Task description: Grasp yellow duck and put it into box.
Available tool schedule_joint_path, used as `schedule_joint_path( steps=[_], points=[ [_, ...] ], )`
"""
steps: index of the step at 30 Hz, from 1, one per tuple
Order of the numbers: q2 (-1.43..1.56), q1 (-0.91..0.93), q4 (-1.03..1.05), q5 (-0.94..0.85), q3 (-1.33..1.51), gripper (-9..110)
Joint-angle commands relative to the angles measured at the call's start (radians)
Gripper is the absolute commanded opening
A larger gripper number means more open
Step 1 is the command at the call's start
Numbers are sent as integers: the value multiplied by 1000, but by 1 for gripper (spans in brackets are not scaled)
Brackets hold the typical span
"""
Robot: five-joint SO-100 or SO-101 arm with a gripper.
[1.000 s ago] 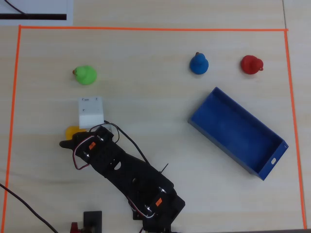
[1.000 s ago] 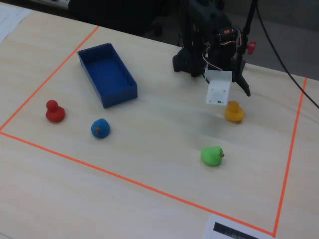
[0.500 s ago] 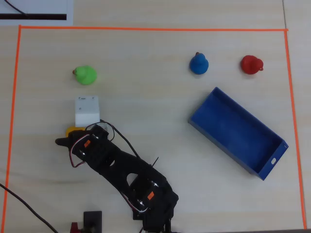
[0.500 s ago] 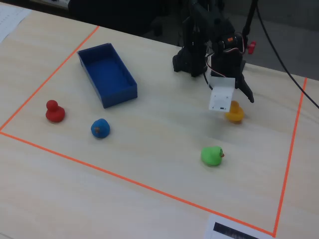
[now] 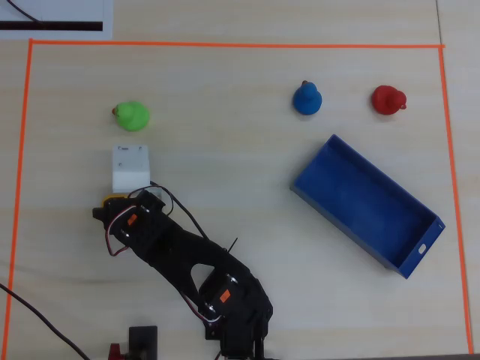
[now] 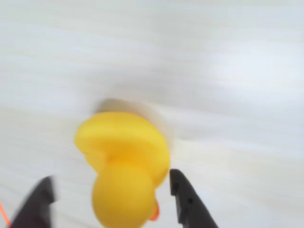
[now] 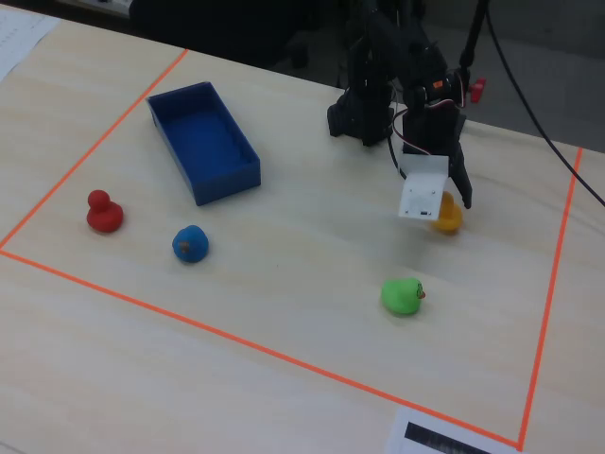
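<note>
The yellow duck (image 6: 124,156) fills the lower middle of the wrist view, its orange-red beak pointing down-right. My gripper (image 6: 111,180) is open, with one black finger on each side of the duck. The right finger (image 6: 186,199) is close to the duck's body and the left one stands well apart from it. From overhead only a sliver of the duck (image 5: 112,199) shows beside the arm's white block (image 5: 131,168). In the fixed view the duck (image 7: 451,218) peeks out behind that block. The blue box (image 5: 366,204) lies far to the right in the overhead view.
A green duck (image 5: 132,115) sits just beyond the white block. A blue duck (image 5: 307,98) and a red duck (image 5: 388,99) stand past the box. Orange tape (image 5: 18,195) frames the work area, close to the gripper's left side.
The arm has swung left in the overhead view and come down over the yellow duck, which now shows less. No duck has moved, nor has the box.
</note>
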Motion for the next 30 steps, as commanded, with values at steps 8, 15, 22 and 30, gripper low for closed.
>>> schedule_joint_path(
  steps=[8, 15, 22, 30],
  points=[
    [15, 15, 6, -2, -15, 0],
    [175, 350, 402, -156, -354, 0],
    [291, 1051, 417, -500, -589, 0],
    [339, 1684, -32, -710, -301, 0]
  ],
)
